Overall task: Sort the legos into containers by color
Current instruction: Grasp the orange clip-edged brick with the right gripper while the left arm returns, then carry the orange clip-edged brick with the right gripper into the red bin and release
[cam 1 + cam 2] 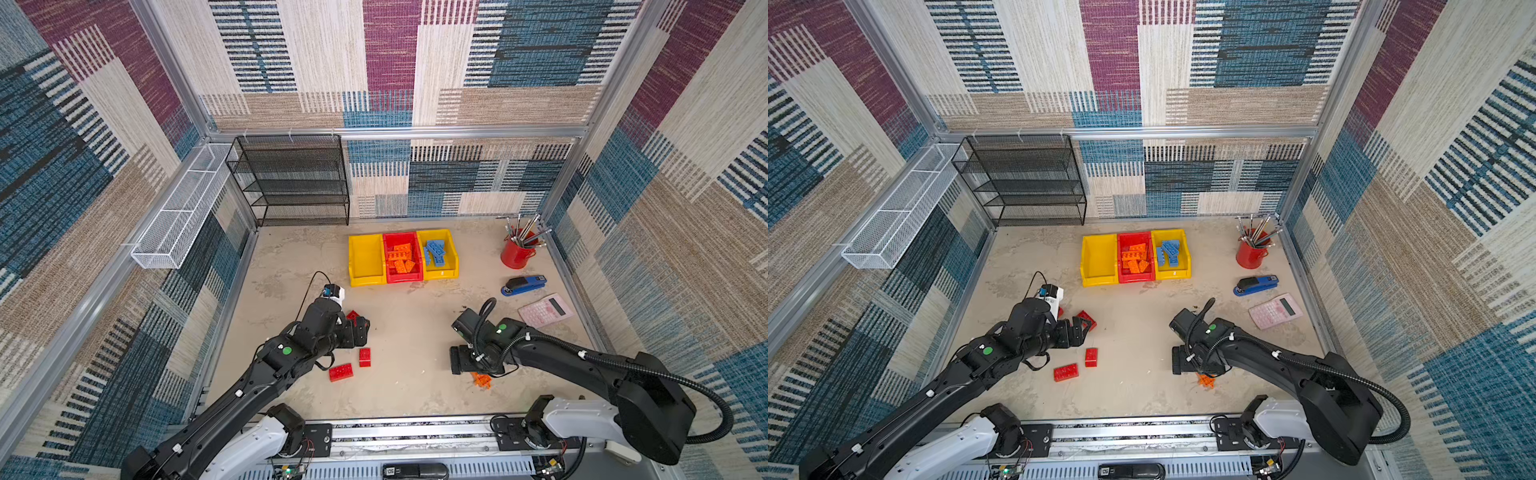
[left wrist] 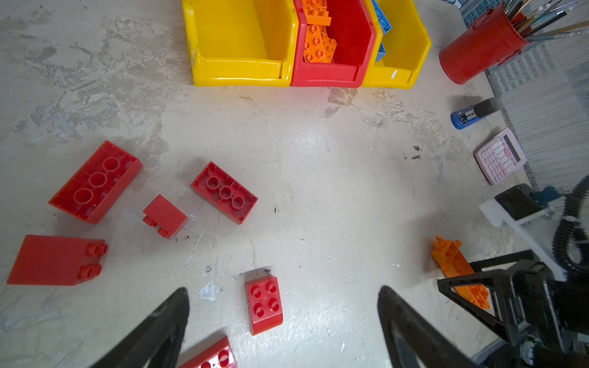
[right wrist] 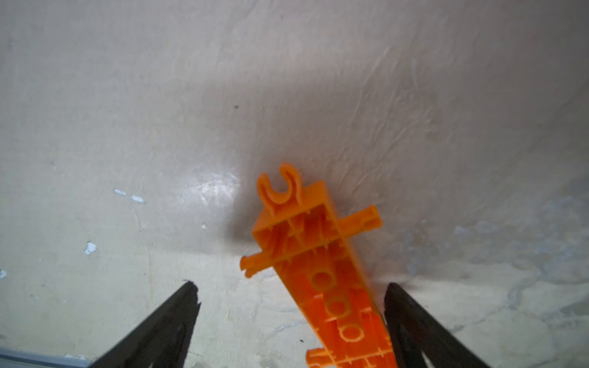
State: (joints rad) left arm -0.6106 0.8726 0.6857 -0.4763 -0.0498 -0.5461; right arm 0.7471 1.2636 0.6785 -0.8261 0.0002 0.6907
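Several red legos (image 2: 224, 192) lie loose on the table under my left gripper (image 2: 284, 294), which hangs open above a small red brick (image 2: 264, 304). In both top views two red bricks (image 1: 340, 372) (image 1: 1091, 357) lie just in front of that gripper (image 1: 358, 328). My right gripper (image 3: 292, 287) points down, open, around a long spiky orange piece (image 3: 322, 264); one finger touches it and the other stands apart. The left yellow container (image 1: 365, 257) is empty. The red one (image 1: 405, 277) holds orange legos, and the right yellow one (image 1: 444, 273) holds blue legos.
A red cup of paintbrushes, a blue stapler (image 1: 524, 284) and a pink calculator (image 1: 545, 309) sit along the right edge. A black mesh shelf (image 1: 291, 183) stands at the back left. A white wire basket (image 1: 183, 208) hangs on the left wall.
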